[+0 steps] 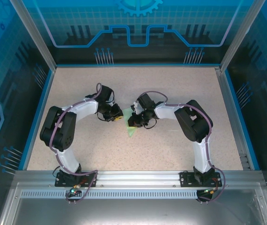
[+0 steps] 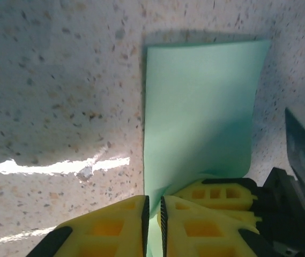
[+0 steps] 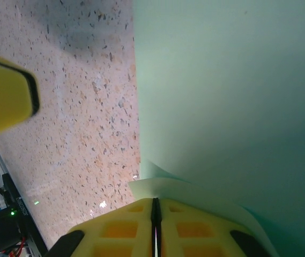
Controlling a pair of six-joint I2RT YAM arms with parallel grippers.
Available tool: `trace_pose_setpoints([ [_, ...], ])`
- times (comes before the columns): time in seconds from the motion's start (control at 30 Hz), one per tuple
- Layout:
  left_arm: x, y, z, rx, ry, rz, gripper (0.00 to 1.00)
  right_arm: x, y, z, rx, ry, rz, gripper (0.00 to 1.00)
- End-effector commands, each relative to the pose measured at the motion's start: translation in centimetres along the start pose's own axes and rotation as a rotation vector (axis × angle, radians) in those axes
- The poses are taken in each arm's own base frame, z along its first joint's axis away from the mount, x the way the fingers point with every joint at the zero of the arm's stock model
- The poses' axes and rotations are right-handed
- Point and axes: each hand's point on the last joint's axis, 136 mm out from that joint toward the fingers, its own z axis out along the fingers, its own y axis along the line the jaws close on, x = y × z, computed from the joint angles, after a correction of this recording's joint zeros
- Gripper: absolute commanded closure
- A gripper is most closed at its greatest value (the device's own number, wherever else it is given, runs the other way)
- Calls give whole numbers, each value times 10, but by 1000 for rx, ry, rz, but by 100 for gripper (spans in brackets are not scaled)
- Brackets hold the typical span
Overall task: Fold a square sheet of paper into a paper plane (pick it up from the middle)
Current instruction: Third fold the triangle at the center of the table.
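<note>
Speckled table [image 1: 185, 89] lies under paper [image 2: 200, 107], which is bent up approx. mid-table w/ layers doubled. L gripper [image 2: 153, 220] nears paper's left edge, jaws nearly closed, thin slit left. R gripper [image 3: 155, 222] clamps paper's right side, jaws tight together.

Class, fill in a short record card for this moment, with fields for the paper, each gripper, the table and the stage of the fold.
paper: one pale green sheet, mid-table between the two arms
left gripper: nearly shut, near an edge of the paper
right gripper: shut on the paper, where a second layer curls out beside the fingers
table: speckled beige top
stage: only the right gripper pinches the paper, the left close by; no pointed plane shape yet
</note>
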Motion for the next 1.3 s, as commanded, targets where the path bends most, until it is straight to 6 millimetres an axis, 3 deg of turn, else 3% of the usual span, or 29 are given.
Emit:
trace_pose_setpoints([
  [0.0, 16, -11, -3, 38, 26, 1, 84, 13, -27, 7, 66, 40, 42, 93],
  [0.2, 35, -15, 10, 51, 74, 14, 88, 14, -31, 7, 83, 44, 54, 100],
  [0.43, 40, -11, 24, 26, 98, 6, 94, 14, -32, 7, 91, 49, 64, 100],
  [0.67, 37, 0, 32, -21, 92, -12, 98, 14, -33, 8, 95, 51, 73, 100],
  [1.03, 32, -4, 38, -11, 88, -16, 99, 13, -33, 8, 97, 52, 74, 100],
  [1.27, 33, 8, 45, -57, 97, -32, 99, 13, -32, 8, 95, 52, 75, 100],
])
